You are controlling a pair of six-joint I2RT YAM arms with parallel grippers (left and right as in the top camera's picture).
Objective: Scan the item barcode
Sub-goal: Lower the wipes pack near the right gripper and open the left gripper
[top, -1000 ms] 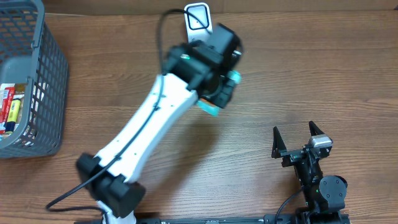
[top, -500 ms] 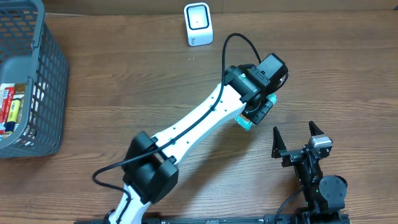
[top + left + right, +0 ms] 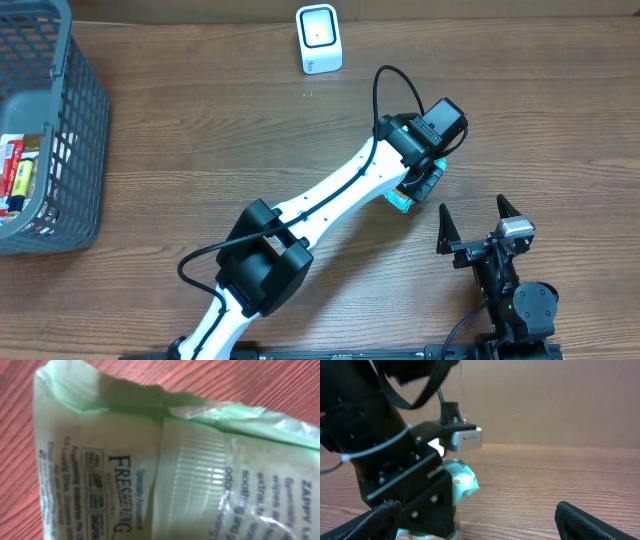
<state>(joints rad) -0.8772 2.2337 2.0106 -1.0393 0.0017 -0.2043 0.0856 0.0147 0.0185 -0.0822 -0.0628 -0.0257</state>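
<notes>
Wide wooden table [image 3: 200, 130], with a grey basket [image 3: 85, 110] out at nine o'clock and a few goods inside. The left arm [image 3: 330, 195] stretches across to the right half. Its left gripper [image 3: 408, 196] is clamped on a green wipes packet [image 3: 200, 470], low over the wood; touching or not, I can't tell. The right gripper [image 3: 480, 222] sits near at four o'clock, jaws spread, nothing between them. The key line: the white scanner [image 3: 318, 38] lies at eleven o'clock from the packet, well apart, so the carry looks like the left arm's job. The packet's long axis runs across the wrist view. No barcode shows, only print, and from overhead the gripper hides nearly all of it.
</notes>
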